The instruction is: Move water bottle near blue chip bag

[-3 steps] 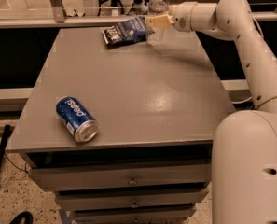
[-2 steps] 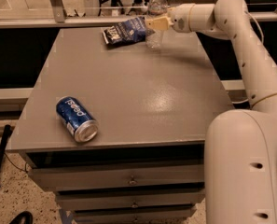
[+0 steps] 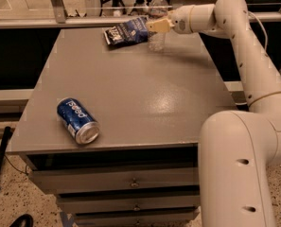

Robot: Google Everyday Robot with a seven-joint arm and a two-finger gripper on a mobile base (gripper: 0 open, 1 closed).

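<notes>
The water bottle (image 3: 157, 40) stands upright at the far edge of the grey table (image 3: 130, 89), its clear lower body showing below my fingers and its white cap above them. My gripper (image 3: 157, 25) reaches in from the right and is opening around the bottle's middle. The blue chip bag (image 3: 127, 31) lies flat just left of the bottle, nearly touching it, with its whitish end turned to the left.
A blue Pepsi can (image 3: 78, 120) lies on its side near the table's front left corner. My arm (image 3: 244, 41) arches over the table's right edge. Drawers (image 3: 130, 182) sit under the front edge. A railing and chairs stand behind the table.
The gripper and bottle have shifted slightly left toward the chip bag. The bag and the can have not moved.
</notes>
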